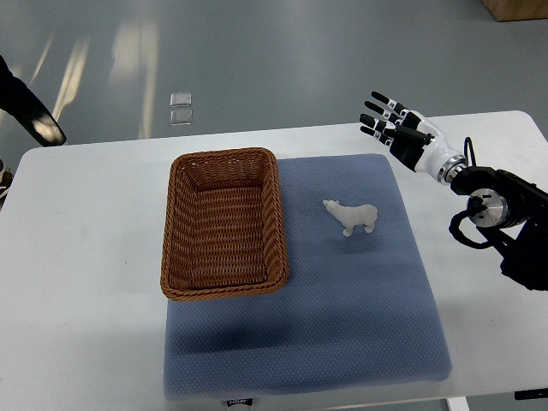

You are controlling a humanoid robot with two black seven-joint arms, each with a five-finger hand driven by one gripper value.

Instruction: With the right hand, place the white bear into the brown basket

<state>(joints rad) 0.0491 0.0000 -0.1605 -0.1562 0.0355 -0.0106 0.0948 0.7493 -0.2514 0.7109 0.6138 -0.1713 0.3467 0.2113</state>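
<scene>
The counter (77, 223) is white, with rounded corners, and fills most of the view. A blue-grey padded mat (342, 334) with a fine dotted texture lies across its middle and right part, reaching almost to the near edge. Beyond the counter the floor (282, 60) is smooth, grey and glossy, catching pale streaks of light (128, 51) toward the left. A small, clear, squarish thing (181, 108) sits on the floor just past the counter's far edge; what it is I cannot tell. The corner of a brown wooden piece (518, 8) shows at the top right.
</scene>
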